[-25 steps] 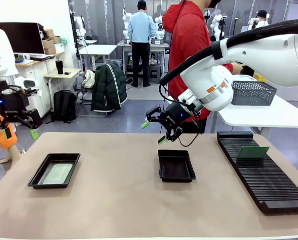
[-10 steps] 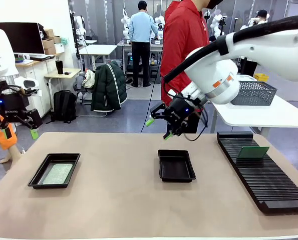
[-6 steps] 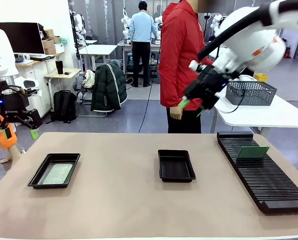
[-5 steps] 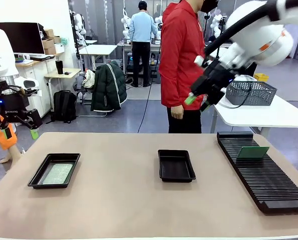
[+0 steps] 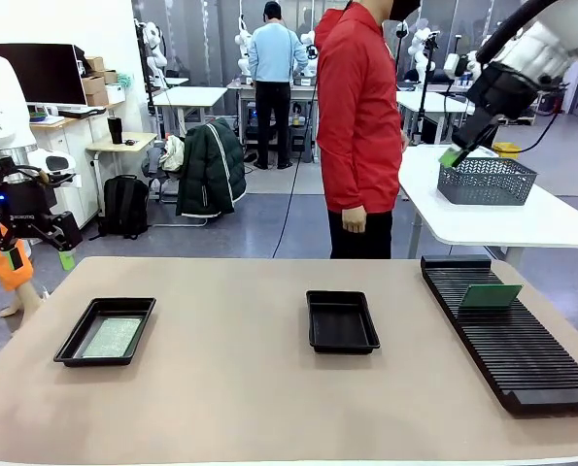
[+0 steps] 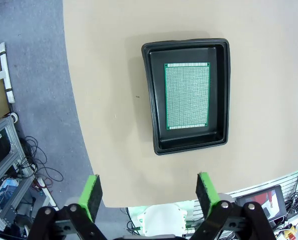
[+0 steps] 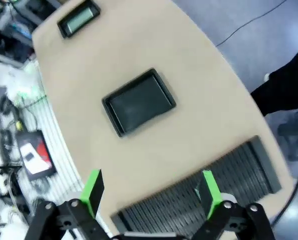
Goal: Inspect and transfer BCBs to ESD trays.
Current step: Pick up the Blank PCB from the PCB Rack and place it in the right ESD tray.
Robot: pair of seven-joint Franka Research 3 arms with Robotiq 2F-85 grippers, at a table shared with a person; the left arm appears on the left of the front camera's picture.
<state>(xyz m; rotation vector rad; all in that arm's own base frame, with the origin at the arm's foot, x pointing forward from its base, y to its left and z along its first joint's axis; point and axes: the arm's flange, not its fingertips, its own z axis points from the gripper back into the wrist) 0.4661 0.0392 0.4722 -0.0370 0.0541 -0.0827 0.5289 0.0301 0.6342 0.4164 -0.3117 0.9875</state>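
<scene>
Two ESD trays lie on the tan table. The left tray (image 5: 75, 340) (image 6: 150, 100) holds one BCB (image 5: 112, 337) (image 6: 187, 96) flat, speckled face up. The middle tray (image 5: 341, 321) (image 7: 138, 102) is empty. Another BCB (image 5: 492, 296) stands on edge in the ribbed rack (image 5: 512, 335). My left gripper (image 5: 51, 248) (image 6: 149, 192) hangs open high over the table's left edge, above the left tray, with nothing in it. My right gripper (image 5: 460, 146) (image 7: 151, 192) is open and empty, raised high at the right over the tan table, by the rack.
A person in a red hoodie (image 5: 358, 116) stands at the far edge, behind the middle tray. A grey mesh basket (image 5: 486, 181) sits on the white side table. The rack (image 7: 209, 190) runs along the table's right side. The right wrist view is blurred.
My right arm has swung up and to the right, from just above the middle tray to high over the tan table's right side. The left arm has stayed still. The person stepped toward the table's middle.
</scene>
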